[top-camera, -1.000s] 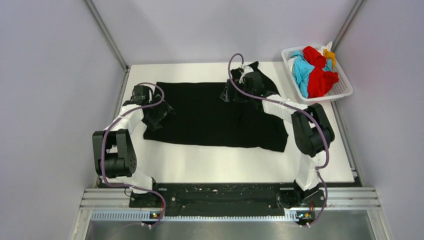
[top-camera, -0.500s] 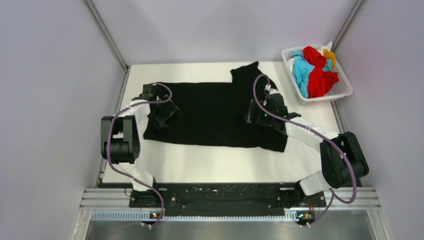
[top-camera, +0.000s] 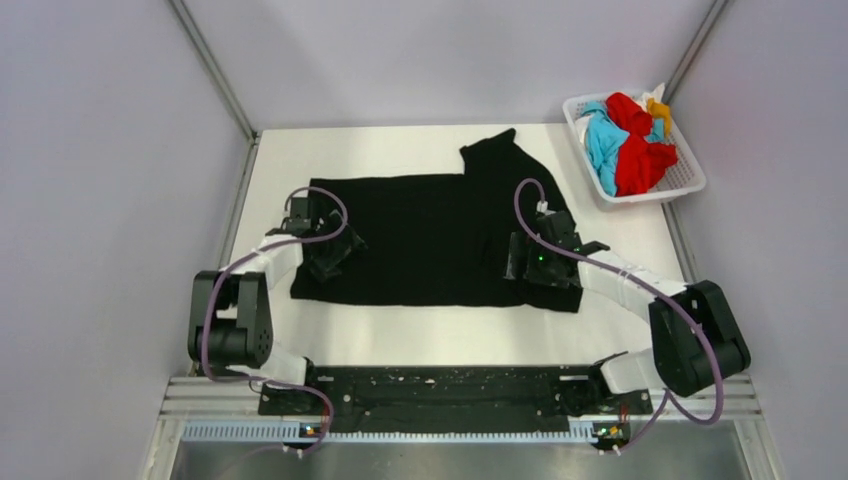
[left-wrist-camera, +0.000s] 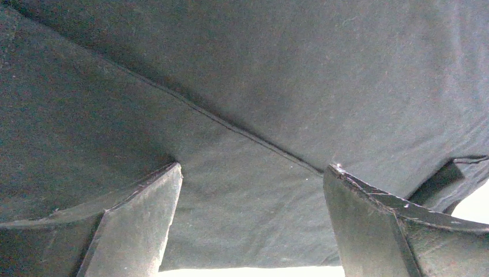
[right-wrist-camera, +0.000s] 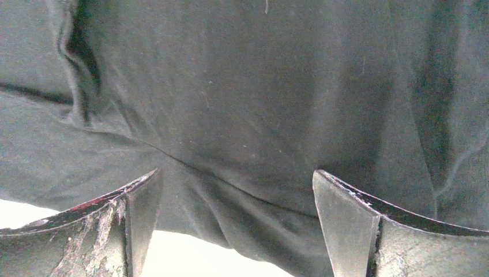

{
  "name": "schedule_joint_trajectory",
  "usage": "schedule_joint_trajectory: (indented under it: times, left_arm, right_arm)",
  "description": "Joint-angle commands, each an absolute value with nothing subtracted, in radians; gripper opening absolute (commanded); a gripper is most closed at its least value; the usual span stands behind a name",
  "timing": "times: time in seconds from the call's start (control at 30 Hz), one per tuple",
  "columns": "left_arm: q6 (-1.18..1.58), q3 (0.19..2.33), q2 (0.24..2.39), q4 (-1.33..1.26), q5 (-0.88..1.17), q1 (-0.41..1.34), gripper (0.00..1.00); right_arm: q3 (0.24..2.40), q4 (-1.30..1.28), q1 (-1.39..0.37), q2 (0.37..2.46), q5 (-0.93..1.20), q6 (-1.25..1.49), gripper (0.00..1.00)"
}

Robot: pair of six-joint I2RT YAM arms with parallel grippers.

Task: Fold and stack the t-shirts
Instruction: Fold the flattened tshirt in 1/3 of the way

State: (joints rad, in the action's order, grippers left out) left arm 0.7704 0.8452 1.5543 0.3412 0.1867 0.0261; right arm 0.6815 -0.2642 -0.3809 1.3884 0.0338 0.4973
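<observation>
The large black t-shirt [top-camera: 430,235] lies spread flat on the white table, one sleeve pointing to the far right. My left gripper [top-camera: 328,260] is open and low over its near left part; the left wrist view shows the gripper [left-wrist-camera: 254,168] with black cloth [left-wrist-camera: 242,104] between the spread fingers, nothing pinched. My right gripper [top-camera: 537,270] is open over the near right corner; in the right wrist view the gripper [right-wrist-camera: 236,173] has the shirt's hem [right-wrist-camera: 242,219] between its fingers. The red [top-camera: 640,160], turquoise-blue [top-camera: 603,140] and orange-yellow [top-camera: 658,107] shirts lie crumpled in the basket.
The white lattice basket [top-camera: 660,192] stands at the far right corner of the table [top-camera: 420,335]. Grey walls with metal corner posts enclose the table. The arms' black base rail [top-camera: 430,385] runs along the near edge.
Both grippers have come toward the near edge over the black shirt, the right one from the far sleeve to the near right corner. The shirt's near edge has shifted nearer.
</observation>
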Motion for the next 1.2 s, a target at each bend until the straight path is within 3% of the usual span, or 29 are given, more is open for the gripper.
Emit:
schedule_joint_trajectory:
  times: [0.0,0.5,0.93,1.17]
  left_arm:
    - [0.877,0.677,1.464,0.509,0.133,0.094,0.99]
    - [1.073,0.489,1.015,0.792,0.076,0.178,0.99]
    - [0.967,0.763,1.189,0.773,0.018,0.178,0.99]
    - [0.894,0.922,1.278,0.815,-0.092,0.172,0.99]
  right_arm:
    - [0.663,-0.481,-0.371,1.323,-0.025,0.492,0.99]
    - [0.613,-0.769,-0.374,1.16,0.008,0.634,0.99]
    - [0.565,-0.887,-0.406,1.021,0.015,0.777,0.99]
    - [0.57,-0.801,-0.442,0.97,0.03,0.801,0.99]
